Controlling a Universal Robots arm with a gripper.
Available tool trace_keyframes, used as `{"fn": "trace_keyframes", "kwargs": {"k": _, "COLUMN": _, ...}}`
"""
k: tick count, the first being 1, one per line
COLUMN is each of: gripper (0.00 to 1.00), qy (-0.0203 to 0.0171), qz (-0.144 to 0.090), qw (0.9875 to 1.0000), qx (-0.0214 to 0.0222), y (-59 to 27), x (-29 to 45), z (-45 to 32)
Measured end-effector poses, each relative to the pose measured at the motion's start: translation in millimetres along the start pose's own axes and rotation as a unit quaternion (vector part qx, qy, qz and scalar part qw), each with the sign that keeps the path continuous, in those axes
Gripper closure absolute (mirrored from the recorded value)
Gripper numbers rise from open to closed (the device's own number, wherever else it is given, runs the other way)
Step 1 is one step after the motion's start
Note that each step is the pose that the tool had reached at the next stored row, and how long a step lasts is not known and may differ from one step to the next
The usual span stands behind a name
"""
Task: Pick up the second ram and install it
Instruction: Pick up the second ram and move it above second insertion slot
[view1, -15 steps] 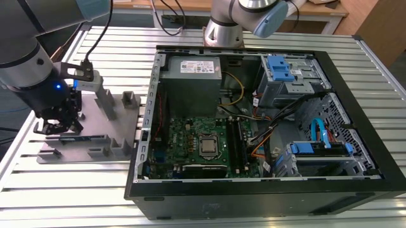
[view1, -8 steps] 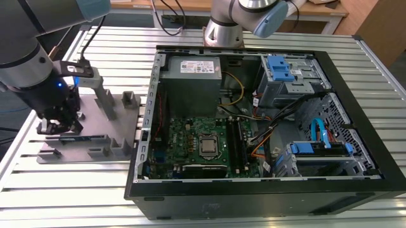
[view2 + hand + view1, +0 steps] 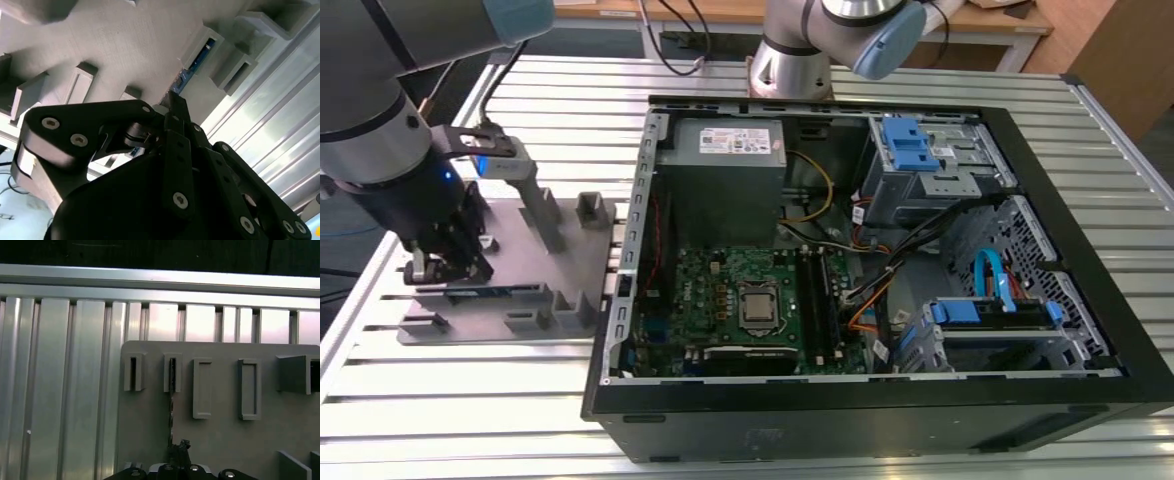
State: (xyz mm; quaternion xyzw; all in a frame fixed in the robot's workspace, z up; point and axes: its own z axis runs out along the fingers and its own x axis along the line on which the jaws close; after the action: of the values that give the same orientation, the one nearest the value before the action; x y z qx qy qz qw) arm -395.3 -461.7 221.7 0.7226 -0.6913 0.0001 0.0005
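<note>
Exterior view: reaching down at nine o'clock with the arm (image 3: 380,150), bringing the gripper (image 3: 450,268) onto the grey fixture plate (image 3: 520,250) lying on the slatted metal table (image 3: 480,400). Pinching the second ram (image 3: 487,292) near the end pointing toward nine o'clock, with the stick lying long and flat in the fixture, running from there toward three o'clock. Keeping well apart from the open computer case (image 3: 854,425), which is filling the view from the centre toward three o'clock with the green motherboard (image 3: 720,290) lying inside it.

Second wrist view: looking along the black linkage of the gripper (image 3: 174,102), with the fingers pressed together to a narrow tip and closing on the thin edge of the second ram (image 3: 197,60). Showing bluish patches of the stick running away from the tip into a notched block of the fixture (image 3: 125,45), with the table's ribs (image 3: 280,100) lying just beside the plate.

First wrist view: seeing the second ram (image 3: 171,410) edge-on as a thin dark line, running from a slotted block (image 3: 172,372) of the fixture (image 3: 225,440) to the gripper (image 3: 179,447). Resting the plate on the ribbed table (image 3: 75,365).
</note>
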Motion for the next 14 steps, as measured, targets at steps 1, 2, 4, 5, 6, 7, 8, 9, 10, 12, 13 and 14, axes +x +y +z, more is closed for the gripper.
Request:
{"fn": "trace_keyframes", "kwargs": {"k": 1, "gripper": 0.89, "qy": 0.0012, "qz": -0.003, "qw": 1.0, "qx": 0.0, "y": 0.0, "x": 0.0, "z": 0.0}}
{"fn": "trace_keyframes", "kwargs": {"k": 2, "gripper": 0.89, "qy": 0.0012, "qz": -0.004, "qw": 1.0, "qx": -0.0001, "y": 0.0, "x": 0.0, "z": 0.0}}
{"fn": "trace_keyframes", "kwargs": {"k": 4, "gripper": 0.89, "qy": 0.0013, "qz": -0.005, "qw": 1.0, "qx": -0.0002, "y": 0.1, "x": 0.0, "z": -0.1}}
{"fn": "trace_keyframes", "kwargs": {"k": 5, "gripper": 0.89, "qy": 0.0013, "qz": -0.005, "qw": 1.0, "qx": -0.0002, "y": 0.1, "x": 0.0, "z": -0.1}}
{"fn": "trace_keyframes", "kwargs": {"k": 6, "gripper": 0.89, "qy": 0.0013, "qz": -0.005, "qw": 1.0, "qx": -0.0001, "y": 0.0, "x": 0.0, "z": 0.0}}
{"fn": "trace_keyframes", "kwargs": {"k": 7, "gripper": 0.89, "qy": 0.0013, "qz": -0.005, "qw": 1.0, "qx": -0.0002, "y": 0.0, "x": 0.0, "z": 0.0}}
{"fn": "trace_keyframes", "kwargs": {"k": 8, "gripper": 0.89, "qy": 0.0014, "qz": -0.005, "qw": 1.0, "qx": -0.0002, "y": 0.0, "x": 0.0, "z": -0.1}}
{"fn": "trace_keyframes", "kwargs": {"k": 9, "gripper": 0.89, "qy": 0.0013, "qz": -0.005, "qw": 1.0, "qx": -0.0001, "y": 0.1, "x": 0.0, "z": 0.0}}
{"fn": "trace_keyframes", "kwargs": {"k": 10, "gripper": 0.89, "qy": 0.0013, "qz": -0.005, "qw": 1.0, "qx": -0.0001, "y": 0.0, "x": 0.0, "z": 0.0}}
{"fn": "trace_keyframes", "kwargs": {"k": 12, "gripper": 0.83, "qy": 0.0013, "qz": -0.005, "qw": 1.0, "qx": -0.0001, "y": 0.0, "x": 0.0, "z": 0.0}}
{"fn": "trace_keyframes", "kwargs": {"k": 13, "gripper": 0.77, "qy": 0.0013, "qz": -0.005, "qw": 1.0, "qx": -0.0001, "y": 0.0, "x": 0.0, "z": 0.0}}
{"fn": "trace_keyframes", "kwargs": {"k": 14, "gripper": 0.77, "qy": 0.0013, "qz": -0.005, "qw": 1.0, "qx": -0.0001, "y": 0.0, "x": 0.0, "z": 0.0}}
